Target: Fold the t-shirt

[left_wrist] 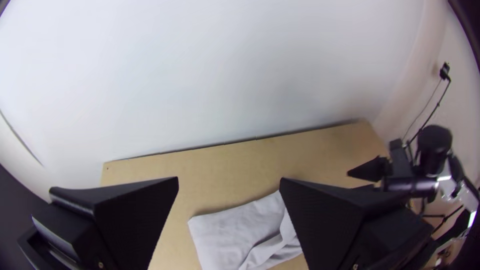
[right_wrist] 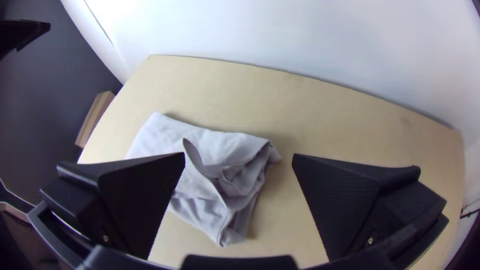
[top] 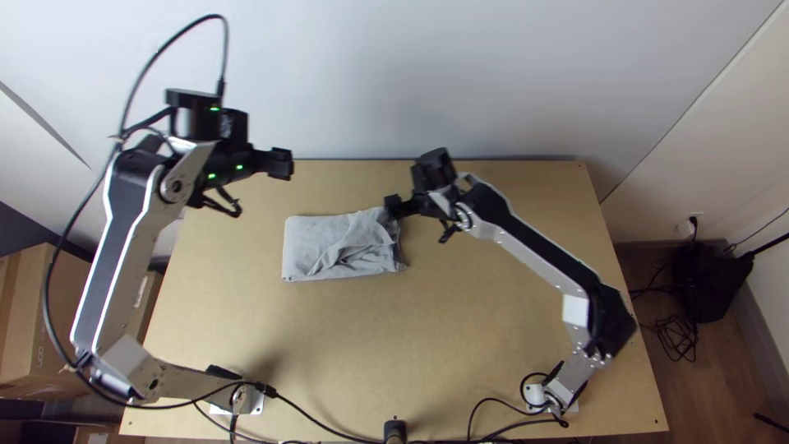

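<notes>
Just past the fingertips of the right gripper, a matte-black pair of wide flat fingers, lies the soft light-grey cotton t-shirt, a small oblong packet on the pale wooden table. Its flatter end is the farther one from those fingers; the nearer end is rumpled, with a raised curved edge standing off the layers beneath. Both of that gripper's fingers are spread wide with no cloth pinched between them. The matching black left gripper is open and holding nothing too, the packet lying off beyond its fingertips.

The likeliest trouble is at the rumpled end. Should the right fingers close on the raised edge alone, they would probably peel one layer up and open the packet rather than tidy it. A low sideways sweep could snag that same loose edge and skew the whole bundle, since nothing pins the flatter end.

The right arm slants inward from its base, bent at the elbow, its gripper aimed across the packet's near corner. The left arm has its elbow pushed outward and its forearm running towards the far wall, the gripper turned inward.
</notes>
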Controlling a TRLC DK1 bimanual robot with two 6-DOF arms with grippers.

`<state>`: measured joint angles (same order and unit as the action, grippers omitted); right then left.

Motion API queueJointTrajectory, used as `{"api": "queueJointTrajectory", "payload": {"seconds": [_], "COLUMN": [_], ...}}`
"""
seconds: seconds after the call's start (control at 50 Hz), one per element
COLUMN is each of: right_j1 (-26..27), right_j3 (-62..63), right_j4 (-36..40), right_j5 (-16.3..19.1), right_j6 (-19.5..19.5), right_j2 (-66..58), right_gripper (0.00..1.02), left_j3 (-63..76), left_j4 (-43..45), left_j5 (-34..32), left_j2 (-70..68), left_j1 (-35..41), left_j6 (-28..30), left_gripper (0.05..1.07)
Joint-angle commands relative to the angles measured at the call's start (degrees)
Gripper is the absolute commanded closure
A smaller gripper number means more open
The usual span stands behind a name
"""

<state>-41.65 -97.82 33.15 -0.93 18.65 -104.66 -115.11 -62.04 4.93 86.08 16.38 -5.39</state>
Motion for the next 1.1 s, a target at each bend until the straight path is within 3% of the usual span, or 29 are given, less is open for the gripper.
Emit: {"api": "queueJointTrajectory", "payload": {"seconds": [0.0, 0.08, 0.28, 0.48, 0.64, 0.84, 1.08], "right_j1": [-2.47, -3.44, -4.49, -5.11, -4.32, -2.12, 2.36], "right_j3": [-4.22, -6.94, -12.92, -16.70, -8.79, 7.56, 21.53], "right_j4": [-2.91, -4.49, -9.50, 3.24, 10.62, 10.80, 9.22], "right_j5": [-2.59, -4.52, -4.78, -4.61, -3.20, -1.27, -1.36], "right_j6": [-2.48, -2.75, -3.45, -3.19, -3.36, -3.98, -4.50], "right_j2": [-5.90, -10.12, -16.80, -19.88, -18.30, -11.18, -3.80], "right_gripper": [0.04, 0.04, 0.04, 0.04, 0.04, 0.04, 0.04], "left_j3": [3.93, 7.53, 17.20, 20.54, 21.68, 21.95, 22.30], "left_j4": [0.61, 0.69, 2.45, 3.51, 6.05, 7.90, 9.39], "left_j5": [-1.85, -2.03, -5.28, -6.69, -7.04, -8.71, -13.63], "left_j2": [-7.16, -10.59, -17.97, -19.99, -19.90, -19.37, -19.11], "left_j1": [-2.67, -4.69, -11.64, -15.24, -16.29, -17.70, -22.97], "left_j6": [-2.61, -2.61, -0.85, 0.47, 0.55, 1.08, 2.58], "left_gripper": [0.10, 0.10, 0.10, 0.10, 0.10, 0.10, 0.10]}}
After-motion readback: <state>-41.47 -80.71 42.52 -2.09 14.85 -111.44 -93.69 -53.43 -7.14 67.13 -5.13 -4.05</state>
